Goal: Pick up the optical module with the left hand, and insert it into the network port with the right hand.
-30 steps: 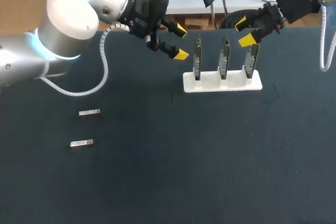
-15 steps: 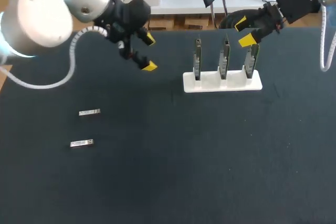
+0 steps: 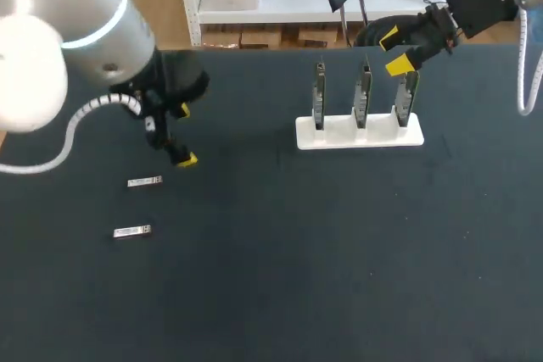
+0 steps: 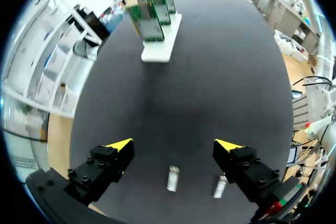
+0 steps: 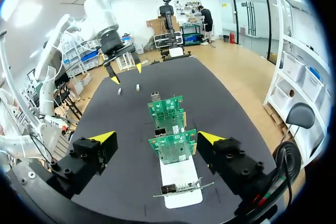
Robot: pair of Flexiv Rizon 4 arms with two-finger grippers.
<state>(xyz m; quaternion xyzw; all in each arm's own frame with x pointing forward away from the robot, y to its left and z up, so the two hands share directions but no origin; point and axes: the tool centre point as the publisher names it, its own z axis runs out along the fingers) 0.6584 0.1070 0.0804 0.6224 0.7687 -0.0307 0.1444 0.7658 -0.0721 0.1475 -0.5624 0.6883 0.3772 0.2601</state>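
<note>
The optical module is seen off to the side of the wide, empty left pincer, its long axis laid crosswise to the finger line. The right pincer, likewise wide, is found well apart.

Card rack well apart from modules
</note>
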